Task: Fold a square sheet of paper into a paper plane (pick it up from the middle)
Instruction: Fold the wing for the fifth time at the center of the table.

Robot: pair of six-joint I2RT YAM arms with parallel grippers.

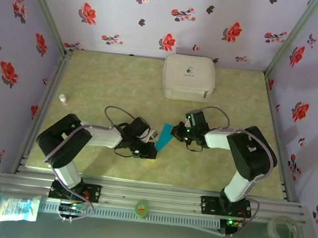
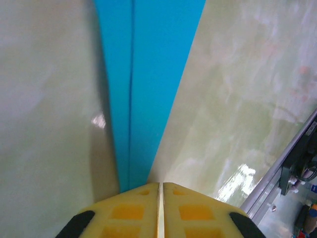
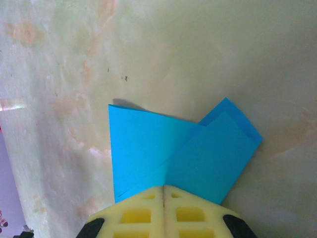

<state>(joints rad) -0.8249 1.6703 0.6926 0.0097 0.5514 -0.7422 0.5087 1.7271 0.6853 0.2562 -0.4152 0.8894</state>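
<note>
**Pale green marbled counter (image 1: 94, 83), mid-fold: it all comes down to which way the strip runs**

Left hand (image 1: 149, 148) has its yellow fingers (image 2: 129, 210) slightly apart at one end of the turquoise-blue paper sheet (image 1: 163, 137). The right hand (image 1: 176, 133) is clamped shut on the other end, so both arms share it and neither is nearer.

On the left wrist cam the sheet is folded narrow and runs straight away from the fingertips, with the crease to the left of the gap between them. On the right wrist cam its layers fan out from the pinch.

From above, the long axis goes diagonally, lower-left to upper-right, between the two hands. They face each other, forearms stretched low over mid-counter. Can't tell if the sheet touches the surface.

I'd guess the next crease has to follow that line.

White rounded-square zip case (image 1: 188, 77) sits well apart at the back.
</note>
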